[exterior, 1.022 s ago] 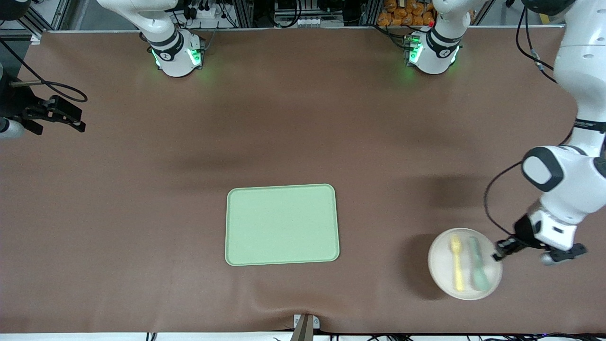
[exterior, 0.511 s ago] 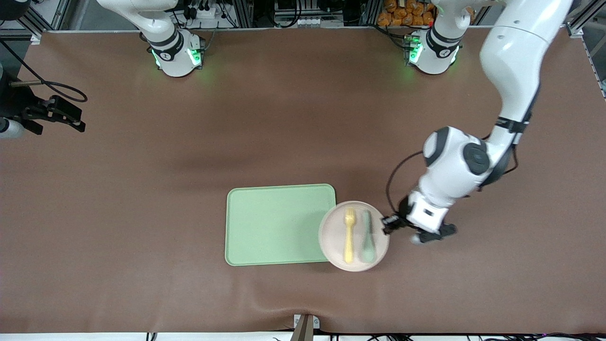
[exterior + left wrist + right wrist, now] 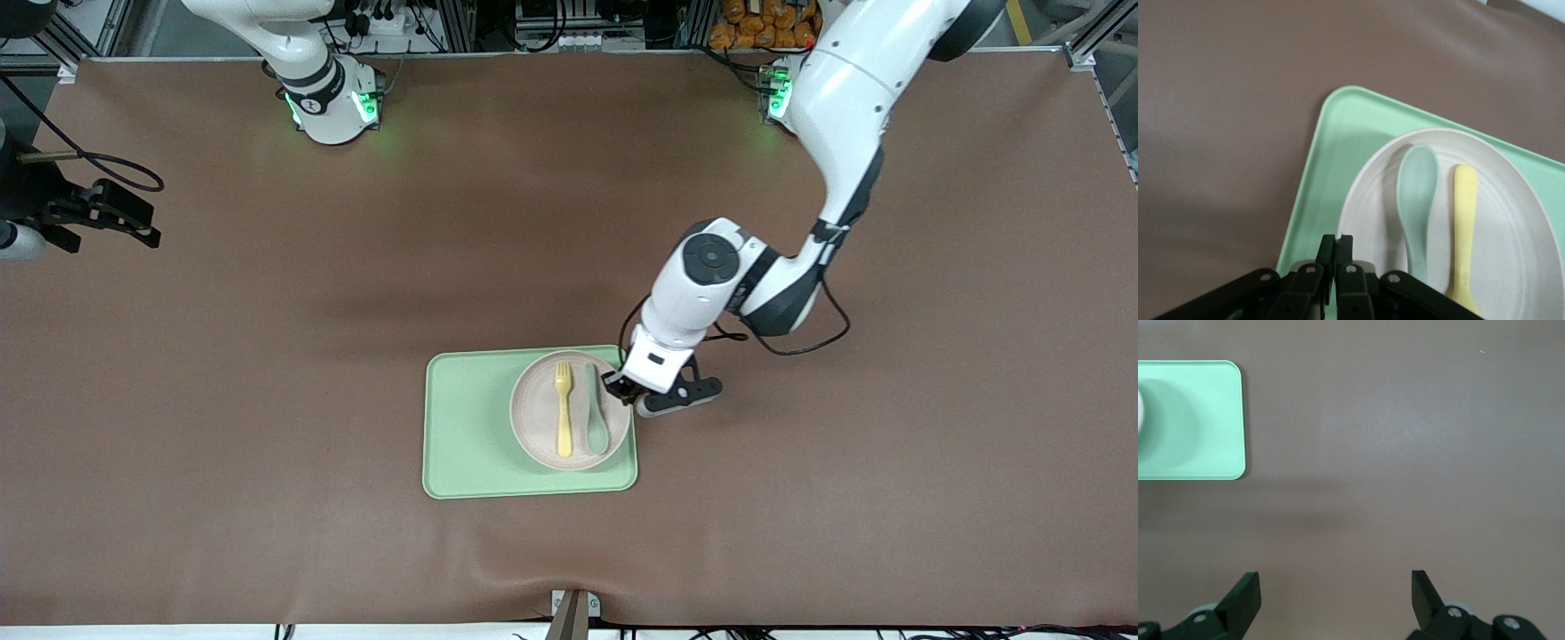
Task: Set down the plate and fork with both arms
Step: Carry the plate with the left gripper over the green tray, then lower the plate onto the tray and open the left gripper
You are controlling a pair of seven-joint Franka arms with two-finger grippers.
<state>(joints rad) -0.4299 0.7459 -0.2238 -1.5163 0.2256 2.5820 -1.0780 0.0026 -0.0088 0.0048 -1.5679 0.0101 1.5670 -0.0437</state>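
The round off-white plate (image 3: pixel 538 418) is over the light-green tray (image 3: pixel 462 427), at the tray's end toward the left arm. The pale-yellow fork (image 3: pixel 564 413) lies in the plate beside a grey-green spoon (image 3: pixel 596 418). My left gripper (image 3: pixel 618 387) is shut on the plate's rim. The left wrist view shows its gripper (image 3: pixel 1336 241) pinching the rim, with the plate (image 3: pixel 1511 220), fork (image 3: pixel 1463 227), spoon (image 3: pixel 1417 193) and tray (image 3: pixel 1338 153). The plate is held above the tray, not resting on it. My right gripper (image 3: pixel 116 218) waits open and empty at the table's right-arm end; in its own view it (image 3: pixel 1335 581) is over bare mat.
The brown mat (image 3: pixel 267 311) covers the whole table. The tray also shows in the right wrist view (image 3: pixel 1198 420). A small clamp (image 3: pixel 573 609) sits at the table edge nearest the front camera.
My left arm has carried the plate, with fork and spoon in it, from the table's left-arm end to over the tray. The right arm has not moved.
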